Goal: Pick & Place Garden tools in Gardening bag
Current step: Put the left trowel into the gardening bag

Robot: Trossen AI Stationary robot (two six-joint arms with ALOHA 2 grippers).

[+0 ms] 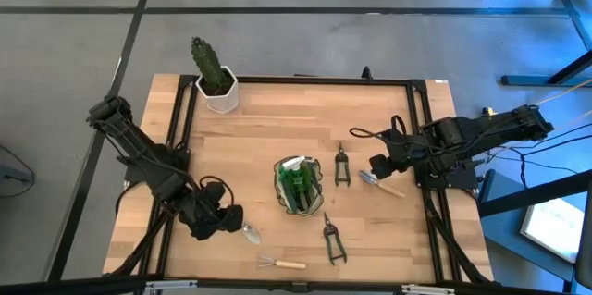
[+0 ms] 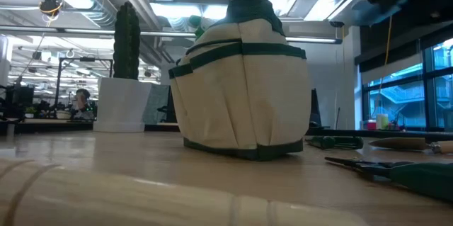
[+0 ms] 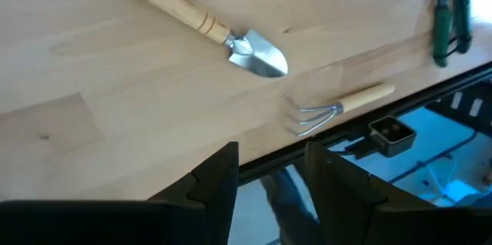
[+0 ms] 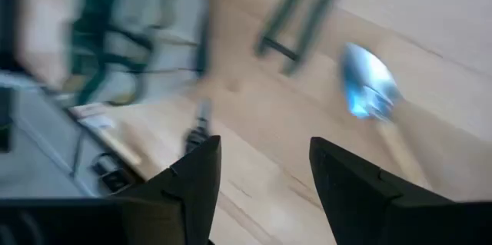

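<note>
The green-trimmed cream gardening bag (image 1: 298, 185) stands upright mid-table with a green item inside. Around it lie dark shears (image 1: 340, 165), green-handled snips (image 1: 332, 240), a small wire rake (image 1: 281, 263) and two wooden-handled trowels (image 1: 248, 232) (image 1: 380, 183). My left gripper (image 1: 231, 219) hovers open near the front left, just beside the left trowel (image 3: 257, 53), with the rake (image 3: 338, 107) beyond it. My right gripper (image 1: 377, 167) hovers open right of the bag, above the other trowel's blade (image 4: 369, 84). Neither has anything between its fingers.
A cactus in a white pot (image 1: 215, 80) stands at the table's far left. Black frame rails run along the table's edges (image 1: 176, 138). The table's near edge (image 3: 361, 134) lies close in front of the rake. Bare wood shows between the pot and the bag.
</note>
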